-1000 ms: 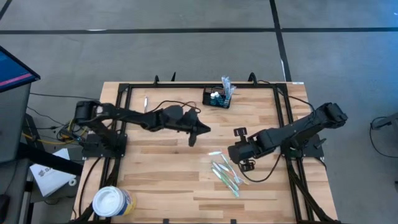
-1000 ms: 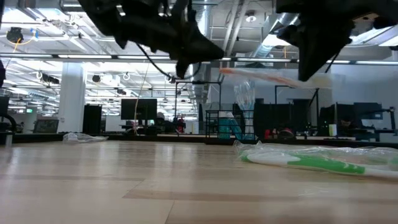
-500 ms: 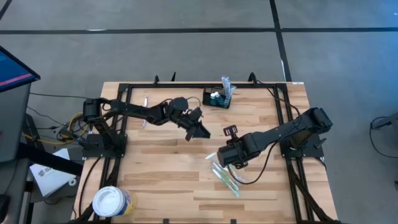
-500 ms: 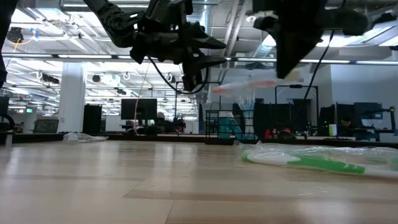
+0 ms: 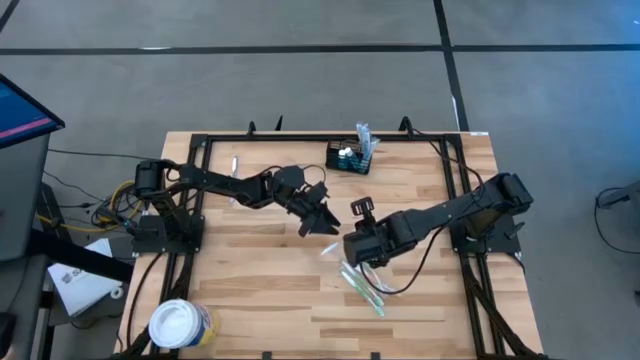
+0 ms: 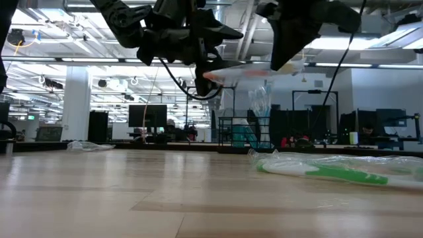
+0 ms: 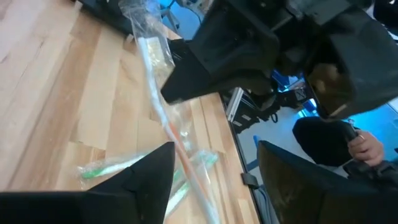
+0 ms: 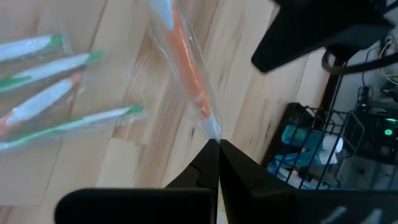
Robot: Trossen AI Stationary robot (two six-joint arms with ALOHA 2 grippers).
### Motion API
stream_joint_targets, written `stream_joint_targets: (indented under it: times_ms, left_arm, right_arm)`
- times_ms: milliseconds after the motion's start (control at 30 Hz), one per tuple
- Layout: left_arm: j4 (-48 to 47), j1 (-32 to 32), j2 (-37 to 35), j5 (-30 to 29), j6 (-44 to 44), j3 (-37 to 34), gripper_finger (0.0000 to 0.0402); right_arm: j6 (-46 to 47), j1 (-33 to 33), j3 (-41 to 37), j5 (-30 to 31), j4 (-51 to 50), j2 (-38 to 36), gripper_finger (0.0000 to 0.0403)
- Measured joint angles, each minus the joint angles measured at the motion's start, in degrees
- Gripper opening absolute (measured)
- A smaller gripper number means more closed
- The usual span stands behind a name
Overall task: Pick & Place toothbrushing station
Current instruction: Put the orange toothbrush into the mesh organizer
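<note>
My counter (image 5: 250, 290) is pale wood in long planks, smooth with a faint satin sheen. My right claw (image 8: 214, 144) is matt black plastic, and it pinches a wrapped toothbrush (image 8: 186, 74), orange and white inside clear, glossy, crinkled film. My left claw (image 7: 214, 171) has the same matt black finish. At 12 o'clock on the counter, the toothbrushing station (image 5: 350, 158) is black wire mesh.

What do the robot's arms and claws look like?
Both arms are dark, nearly black, and built from jointed segments. A loose black cable loops along each. The left gripper and right gripper each end in two dark fingers, wedge-shaped and tapering to points. No markings show.
</note>
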Motion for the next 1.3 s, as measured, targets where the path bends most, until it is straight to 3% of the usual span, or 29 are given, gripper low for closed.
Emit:
stream_joint_targets:
  times_ms: [467, 1300]
  left_arm:
    - [-0.09, -0.24, 0.00, 0.00, 0.07, 0.00, 0.0216]
    - [-0.61, -0.84, 0.00, -2.46, 1.59, -1.40, 0.0214]
  right_arm:
    - [-7.93, -0.34, 0.00, 3.27, 9.41, -0.02, 0.0000]
    - [-11.69, -1.51, -0.07, 4.66, 13.13, 0.33, 0.0000]
